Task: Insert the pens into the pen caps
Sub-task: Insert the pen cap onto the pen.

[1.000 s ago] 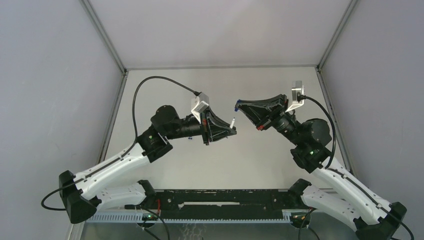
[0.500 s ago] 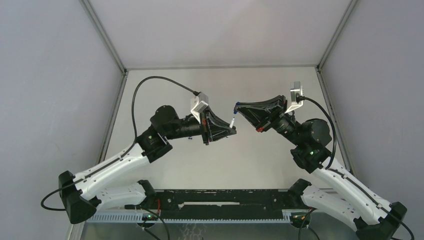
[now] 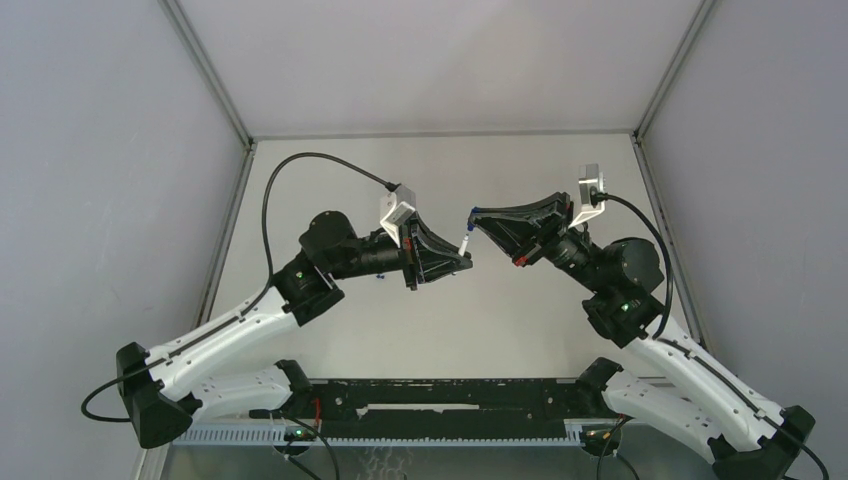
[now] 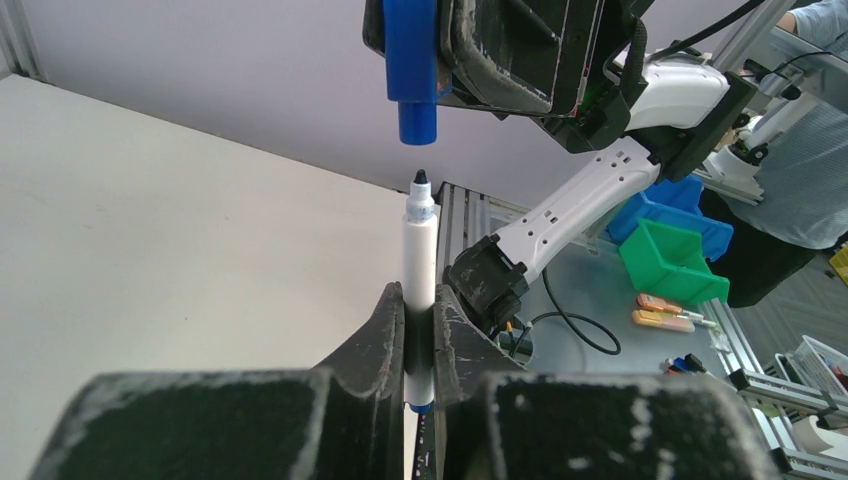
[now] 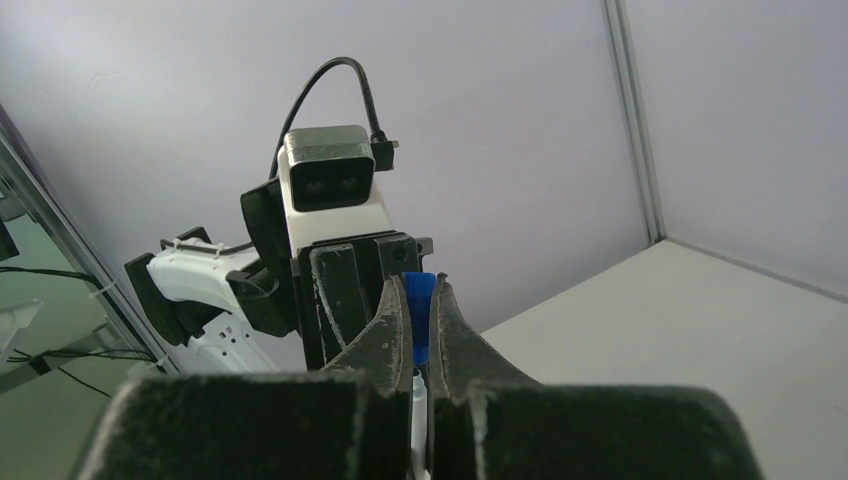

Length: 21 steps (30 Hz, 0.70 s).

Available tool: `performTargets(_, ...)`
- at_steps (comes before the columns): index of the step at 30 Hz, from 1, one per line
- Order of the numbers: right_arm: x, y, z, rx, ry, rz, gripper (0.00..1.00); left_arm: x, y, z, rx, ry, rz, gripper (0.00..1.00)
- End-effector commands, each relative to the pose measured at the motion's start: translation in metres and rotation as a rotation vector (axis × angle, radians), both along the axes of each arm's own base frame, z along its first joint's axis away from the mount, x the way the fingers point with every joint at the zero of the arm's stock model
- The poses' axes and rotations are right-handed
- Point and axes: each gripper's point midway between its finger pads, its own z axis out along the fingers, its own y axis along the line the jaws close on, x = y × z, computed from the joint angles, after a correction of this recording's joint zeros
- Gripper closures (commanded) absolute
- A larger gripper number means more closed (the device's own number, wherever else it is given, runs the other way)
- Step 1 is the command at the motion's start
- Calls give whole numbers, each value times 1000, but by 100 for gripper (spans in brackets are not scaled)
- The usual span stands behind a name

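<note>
- At the near edge of the table (image 3: 450, 330), the two arm bases are seen at either end of a black rail (image 3: 450, 397).
- The left arm is stretched toward the far right and the right arm toward the far left, so the two tools are brought nose to nose above the middle of the table, lifted clear of its surface.
- The left gripper (image 3: 464, 258) is closed to a narrow gap on a white pen (image 3: 466, 243).
- From the left wrist, the pen (image 4: 419, 250) is seen clamped by its lower barrel between the fingers (image 4: 385, 320). Its dark tip is pointed up, across the line of the fingers.
- The right gripper (image 3: 479, 214) is pinched fully onto a blue cap (image 3: 474, 211). From the right wrist, the cap (image 5: 421, 300) is seen squeezed between the fingertips (image 5: 395, 320).
- In the left wrist view the cap (image 4: 412, 70) is held in line with the pen tip, its open end turned toward it. A small gap is left between them, and the pen is not yet inside.
- Past the right arm, off the table's near side, a green bin (image 4: 670, 262) and a blue bin (image 4: 690, 195) are seen on a bench.
- The table is enclosed at the far side by plain grey walls (image 3: 430, 60).
</note>
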Motion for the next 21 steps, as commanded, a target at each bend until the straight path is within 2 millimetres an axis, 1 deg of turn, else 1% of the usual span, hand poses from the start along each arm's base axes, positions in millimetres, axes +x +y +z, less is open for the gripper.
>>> performTargets(1, -6, 0, 6, 17, -15, 18, 100, -6, 6, 41, -89, -72, 0, 100)
performTargets(21, -8, 6, -2, -12, 4, 48, 100, -2, 10, 38, -89, -69, 36, 100)
